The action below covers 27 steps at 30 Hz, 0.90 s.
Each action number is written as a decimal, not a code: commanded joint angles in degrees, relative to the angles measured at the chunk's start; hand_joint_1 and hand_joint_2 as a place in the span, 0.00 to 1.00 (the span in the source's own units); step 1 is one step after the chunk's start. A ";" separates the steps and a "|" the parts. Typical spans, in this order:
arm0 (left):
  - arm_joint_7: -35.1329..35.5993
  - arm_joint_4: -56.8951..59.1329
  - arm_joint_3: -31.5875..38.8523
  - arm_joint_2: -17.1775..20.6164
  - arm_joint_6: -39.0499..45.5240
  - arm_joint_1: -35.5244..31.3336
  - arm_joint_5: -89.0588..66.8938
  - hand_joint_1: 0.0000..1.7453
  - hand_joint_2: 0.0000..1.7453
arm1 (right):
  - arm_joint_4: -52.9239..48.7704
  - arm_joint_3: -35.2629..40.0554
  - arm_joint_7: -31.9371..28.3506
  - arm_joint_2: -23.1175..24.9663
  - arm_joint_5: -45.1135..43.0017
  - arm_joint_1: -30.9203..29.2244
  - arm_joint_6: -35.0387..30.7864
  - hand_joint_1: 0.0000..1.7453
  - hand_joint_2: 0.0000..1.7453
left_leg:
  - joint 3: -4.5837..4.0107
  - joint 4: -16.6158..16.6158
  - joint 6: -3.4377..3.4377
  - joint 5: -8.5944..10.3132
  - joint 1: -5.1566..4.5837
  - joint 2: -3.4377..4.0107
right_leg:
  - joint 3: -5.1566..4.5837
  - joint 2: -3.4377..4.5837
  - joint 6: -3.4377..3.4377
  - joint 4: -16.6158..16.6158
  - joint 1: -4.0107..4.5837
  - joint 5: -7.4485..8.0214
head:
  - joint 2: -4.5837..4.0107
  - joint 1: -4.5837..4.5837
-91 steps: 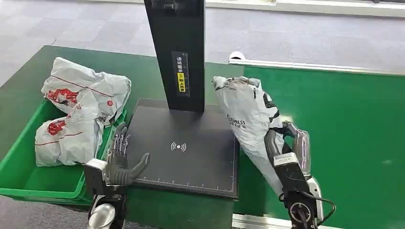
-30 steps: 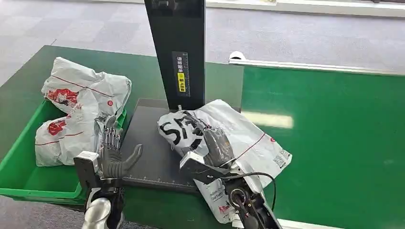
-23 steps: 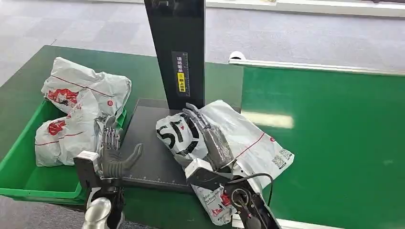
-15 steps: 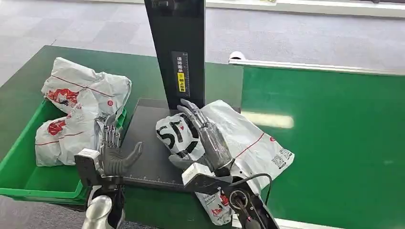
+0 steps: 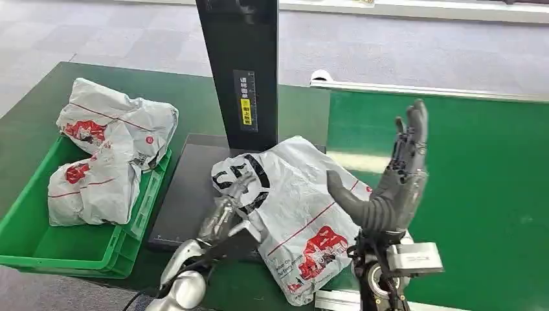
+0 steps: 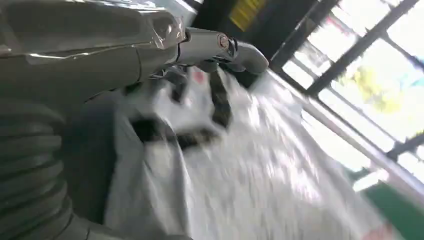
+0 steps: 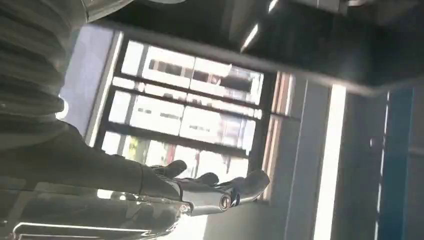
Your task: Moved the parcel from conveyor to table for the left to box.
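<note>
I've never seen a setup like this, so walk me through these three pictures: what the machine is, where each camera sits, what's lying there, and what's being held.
This is a humanoid robot with two silver arms ending in many-fingered hands. The wide picture comes from its head, looking down; the other two come from cameras at its wrists, so they look tilted. A white parcel lies partly on a black scanner platform, under a black post, beside a green conveyor belt. The left hand reaches onto the parcel's near edge; whether it grips is unclear. The right hand is raised, fingers spread, holding nothing. A green bin holds more parcels.
</note>
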 commanded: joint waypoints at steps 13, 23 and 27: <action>2.44 29.31 -17.76 -2.54 -3.20 -11.71 -9.96 0.00 1.00 | -4.57 -6.30 -1.01 -0.19 -1.03 2.50 -0.81 0.00 1.00 | 0.09 -0.09 0.04 0.05 0.01 -0.09 | 0.13 -0.04 0.01 -0.08 0.01 0.03 | -0.02 0.02; 0.71 30.34 -15.44 -2.97 0.41 -12.43 -8.98 0.99 1.00 | -4.93 -7.45 -0.77 0.60 -0.79 3.11 -0.90 0.00 1.00 | 0.18 -0.13 0.02 0.10 0.01 -0.10 | 0.22 -0.07 -0.02 -0.09 0.02 0.06 | 0.00 0.02; -5.47 26.32 -11.33 -2.41 -4.33 -11.07 -0.82 0.91 1.00 | -3.69 -7.51 -0.93 0.61 -1.22 2.53 -0.55 0.00 1.00 | 0.18 -0.09 0.03 0.07 0.02 0.01 | 0.21 0.05 0.00 -0.08 0.02 0.08 | -0.02 0.02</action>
